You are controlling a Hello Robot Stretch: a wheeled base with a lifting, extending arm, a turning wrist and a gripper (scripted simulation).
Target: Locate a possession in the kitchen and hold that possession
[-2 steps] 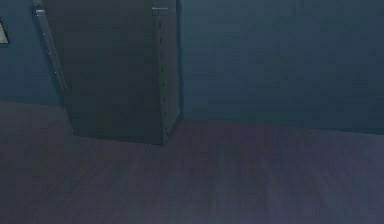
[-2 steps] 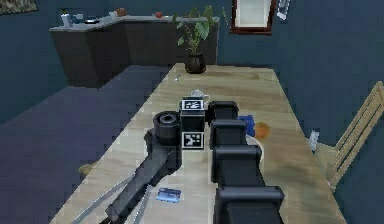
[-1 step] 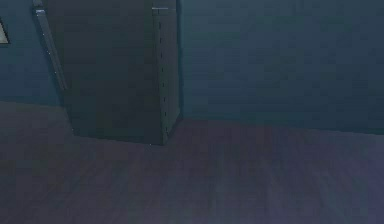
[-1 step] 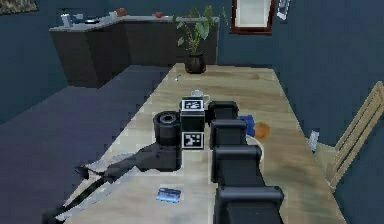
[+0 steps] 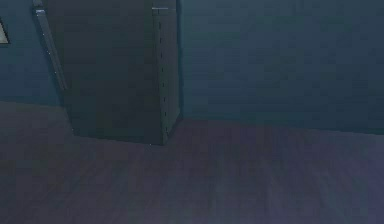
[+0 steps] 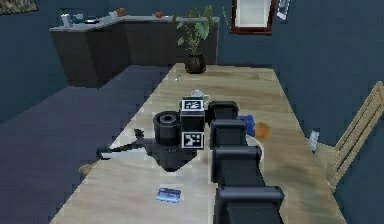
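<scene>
The arm (image 6: 238, 160) is stretched over a wooden desk (image 6: 285, 110), with the hand (image 6: 116, 151) at the desk's left edge. Its grip cannot be told; nothing is held, since only bare desk and floor are seen behind its far end. A small flat blue thing (image 6: 168, 193) lies on the desk just left of the arm, and an orange thing (image 6: 264, 129) just right of it. Which is the possession cannot be told. A potted plant (image 6: 194, 40) stands at the far end.
</scene>
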